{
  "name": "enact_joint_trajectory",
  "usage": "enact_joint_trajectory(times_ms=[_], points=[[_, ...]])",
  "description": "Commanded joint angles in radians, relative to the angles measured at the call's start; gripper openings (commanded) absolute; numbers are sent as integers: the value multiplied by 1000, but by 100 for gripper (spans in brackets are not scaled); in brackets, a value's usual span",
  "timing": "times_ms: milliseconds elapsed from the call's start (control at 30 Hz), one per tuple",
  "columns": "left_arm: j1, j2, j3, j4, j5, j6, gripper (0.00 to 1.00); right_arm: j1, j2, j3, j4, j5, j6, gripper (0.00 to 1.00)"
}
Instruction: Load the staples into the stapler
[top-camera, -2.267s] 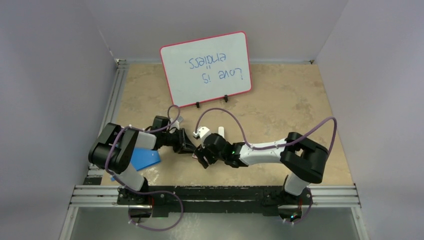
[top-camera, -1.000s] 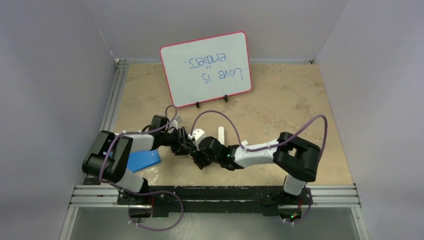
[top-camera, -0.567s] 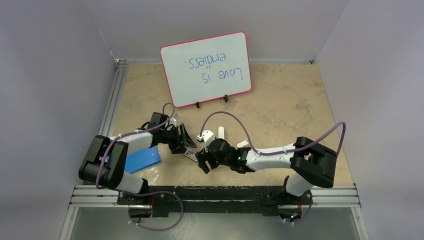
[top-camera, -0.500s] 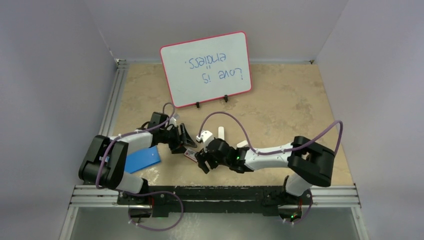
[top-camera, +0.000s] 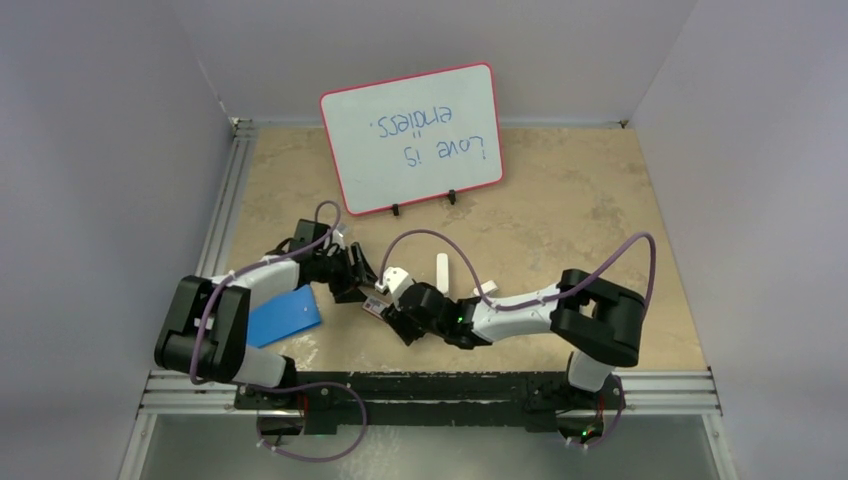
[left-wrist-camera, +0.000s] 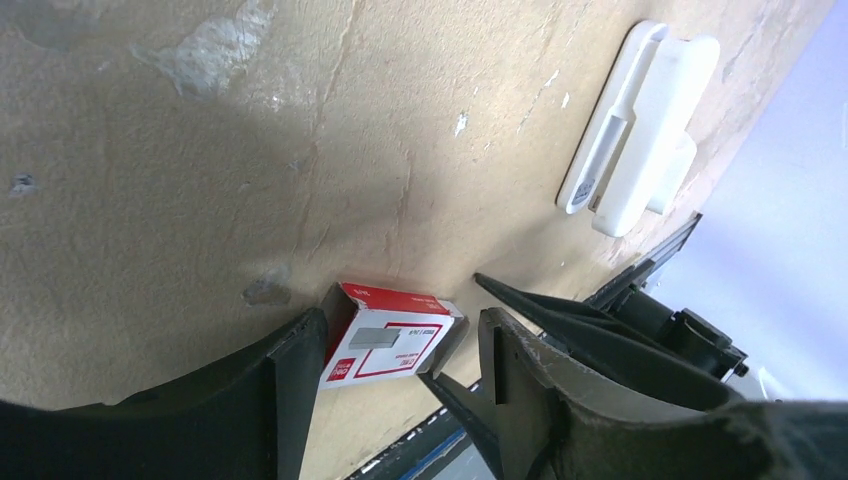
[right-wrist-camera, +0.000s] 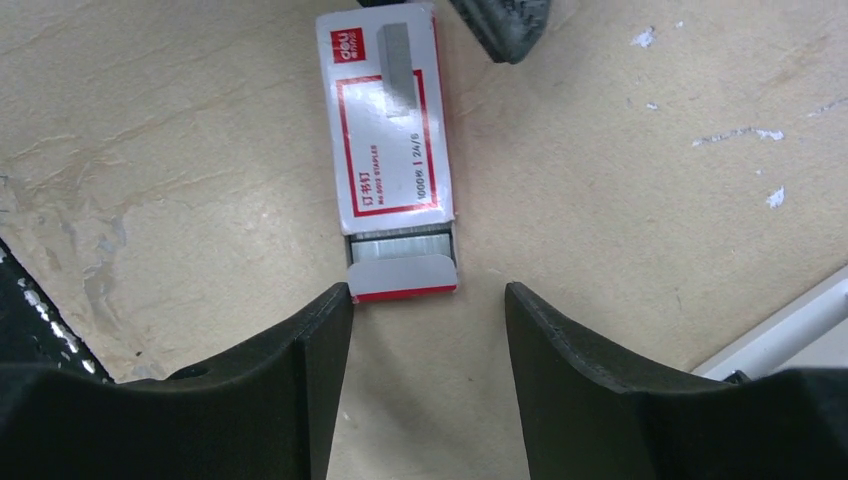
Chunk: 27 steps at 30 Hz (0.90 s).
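The red staple box (right-wrist-camera: 390, 130) lies flat on the surface (right-wrist-camera: 600, 150), between two wide-open jaws. Its long axis points straight at the right jaws, whose tips flank the end where the staples (right-wrist-camera: 400, 245) show. The left jaws flank the other end.

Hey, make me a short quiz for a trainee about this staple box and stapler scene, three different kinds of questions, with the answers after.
1. True or false: the grey tray of the red staple box is partly slid out, with staples showing.
2. Where is the white stapler? A: on top of the box. B: lying on the table, apart from the box. C: standing upright on its end.
3. Short answer: are the left gripper and the right gripper open or shut?
Key: 1 true; 2 B; 3 both open.
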Motion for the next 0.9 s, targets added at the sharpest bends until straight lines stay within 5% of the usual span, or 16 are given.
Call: enact_joint_trajectory(times_ms=[0,500,700,867], points=[[7,-35,-12,30,0,4,56,33,30,20,39,45,-33,59],[20,-120,-91,-1,-45,20,33,37,39,27,47,-153,-175,40],[20,-102,-103,19,-23,18,21,37,49,37,37,-117,-165,37],[20,-108,-135,47,-1,2,22,37,48,31,41,-80,-131,39]])
